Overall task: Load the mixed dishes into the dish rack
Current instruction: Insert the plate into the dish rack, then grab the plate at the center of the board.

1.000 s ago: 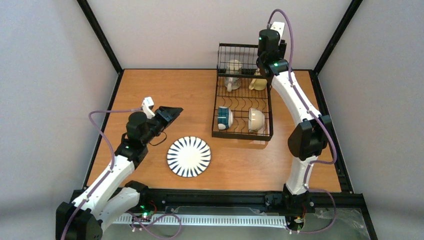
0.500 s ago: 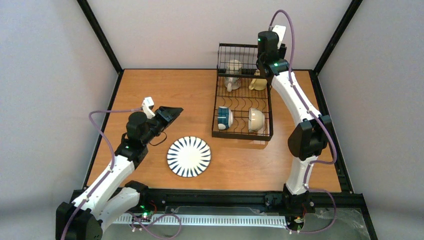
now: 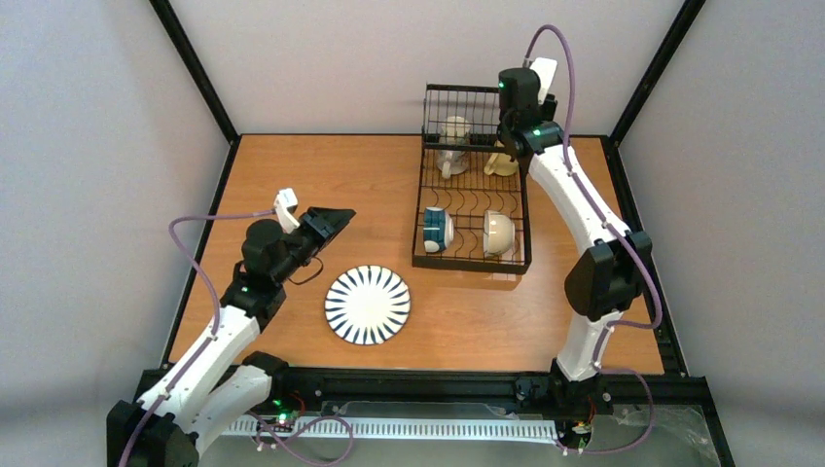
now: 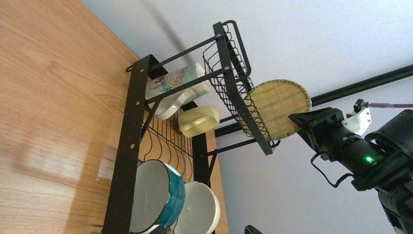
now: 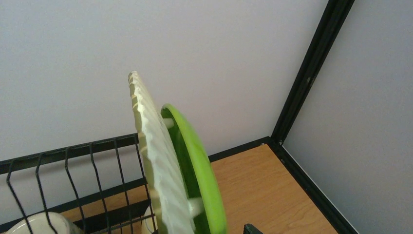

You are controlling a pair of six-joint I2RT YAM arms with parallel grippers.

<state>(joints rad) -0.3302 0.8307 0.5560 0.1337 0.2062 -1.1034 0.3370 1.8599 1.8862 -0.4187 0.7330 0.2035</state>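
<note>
The black wire dish rack [image 3: 472,261] stands at the back right and also shows in the left wrist view [image 4: 131,146]. Under its raised basket are a printed white mug [image 3: 452,146] and a cream mug [image 3: 503,161]. Its base holds a teal-banded cup [image 3: 438,230] and a cream bowl [image 3: 499,231]. My right gripper [image 3: 520,97] is shut on a lime-green plate [image 5: 195,151] and a cream ribbed one [image 4: 280,105], held on edge above the rack's far end. A dark-striped white plate [image 3: 367,305] lies flat on the table. My left gripper [image 3: 336,216] is open and empty, left of the rack.
Black frame posts and grey walls close in the table's back and sides; the back right corner post [image 5: 302,78] is close to the held plates. Bare wood [image 3: 321,165] lies left of the rack.
My right arm has lifted and drawn back a little with the plates in its grip. The left arm has barely moved.
</note>
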